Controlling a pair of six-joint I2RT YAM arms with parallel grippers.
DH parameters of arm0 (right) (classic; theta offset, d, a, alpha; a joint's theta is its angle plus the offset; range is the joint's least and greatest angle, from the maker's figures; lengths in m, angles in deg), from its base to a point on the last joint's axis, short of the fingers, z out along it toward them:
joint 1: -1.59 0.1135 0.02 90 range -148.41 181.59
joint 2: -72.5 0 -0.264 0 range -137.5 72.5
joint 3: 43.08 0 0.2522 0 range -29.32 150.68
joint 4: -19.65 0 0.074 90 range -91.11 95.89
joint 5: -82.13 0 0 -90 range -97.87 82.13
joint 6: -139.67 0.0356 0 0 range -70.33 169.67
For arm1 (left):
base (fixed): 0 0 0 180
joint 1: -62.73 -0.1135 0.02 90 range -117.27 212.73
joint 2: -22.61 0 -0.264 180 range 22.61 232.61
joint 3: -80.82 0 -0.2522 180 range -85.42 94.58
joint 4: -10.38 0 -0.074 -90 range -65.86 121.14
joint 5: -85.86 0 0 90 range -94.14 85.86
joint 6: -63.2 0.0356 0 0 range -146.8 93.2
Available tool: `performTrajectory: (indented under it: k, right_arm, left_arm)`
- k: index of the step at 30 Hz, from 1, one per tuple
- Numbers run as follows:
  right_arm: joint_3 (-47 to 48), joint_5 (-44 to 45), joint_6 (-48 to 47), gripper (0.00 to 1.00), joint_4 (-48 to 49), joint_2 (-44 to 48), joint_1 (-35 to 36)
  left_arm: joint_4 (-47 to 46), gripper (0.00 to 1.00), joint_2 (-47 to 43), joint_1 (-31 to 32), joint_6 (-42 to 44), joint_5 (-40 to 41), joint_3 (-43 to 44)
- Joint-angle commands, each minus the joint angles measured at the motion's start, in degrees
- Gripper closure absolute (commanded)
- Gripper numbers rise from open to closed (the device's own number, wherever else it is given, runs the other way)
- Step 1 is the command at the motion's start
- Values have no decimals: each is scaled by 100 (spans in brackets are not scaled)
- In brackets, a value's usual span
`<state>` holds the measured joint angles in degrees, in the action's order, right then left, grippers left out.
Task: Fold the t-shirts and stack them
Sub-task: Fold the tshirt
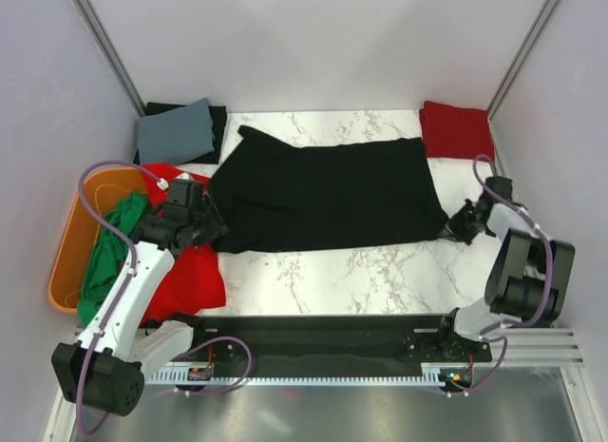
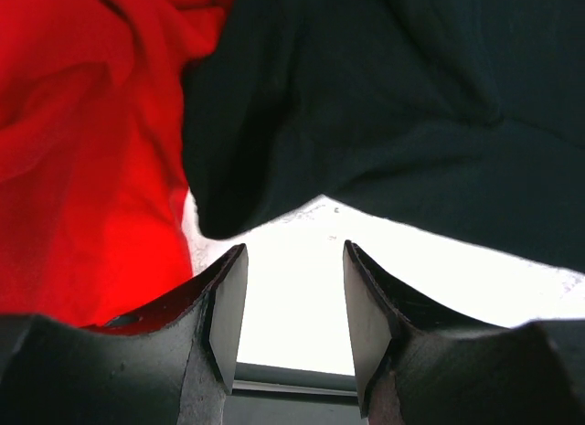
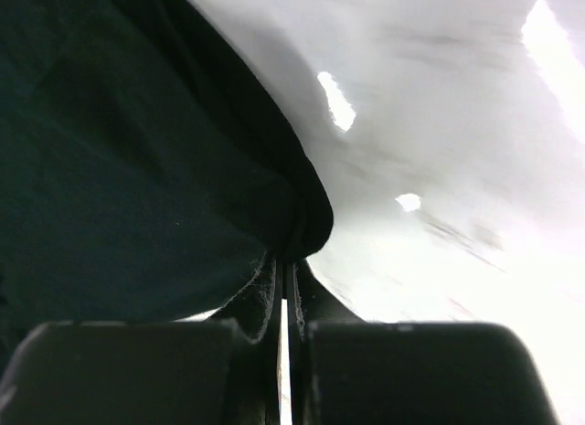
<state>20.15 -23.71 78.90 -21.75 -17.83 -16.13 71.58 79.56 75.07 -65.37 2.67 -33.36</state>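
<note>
A black t-shirt lies spread flat across the marble table. My left gripper is open at the shirt's near left corner. In the left wrist view, bare table shows between the left gripper's fingers, and the black t-shirt hangs just beyond the tips. My right gripper is shut on the shirt's near right corner. The right wrist view shows the right gripper pinching the black t-shirt at its hem. A crumpled red t-shirt lies under the left arm, and the red t-shirt sits left of the fingers.
An orange tub at the left edge holds a green t-shirt. A folded grey-blue t-shirt lies on a folded black one at the back left. A folded red t-shirt sits at the back right.
</note>
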Motion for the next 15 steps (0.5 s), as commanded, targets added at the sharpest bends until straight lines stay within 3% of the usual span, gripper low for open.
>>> performTrajectory:
  k: [1, 6, 7, 8, 10, 15]
  right_arm:
    - [-271, 695, -172, 100, -523, 848, -679]
    - [-79, 522, -207, 98, -716, 929, -892]
    - [-43, 416, -234, 70, -725, 859, -883]
    - [-34, 310, -277, 54, -673, 841, -891]
    - [1, 125, -261, 31, -664, 832, -865]
    - [422, 159, -216, 26, -813, 1008, -488]
  left_arm:
    - [-191, 47, -114, -30, 174, -188, 358]
    - [-209, 48, 272, -30, 262, -320, 639]
    - [-218, 48, 334, -30, 279, -320, 683]
    - [-261, 48, 395, -30, 314, -312, 788]
    - [-489, 48, 701, -30, 376, -364, 903]
    - [-1008, 47, 1923, -30, 543, -479, 1842]
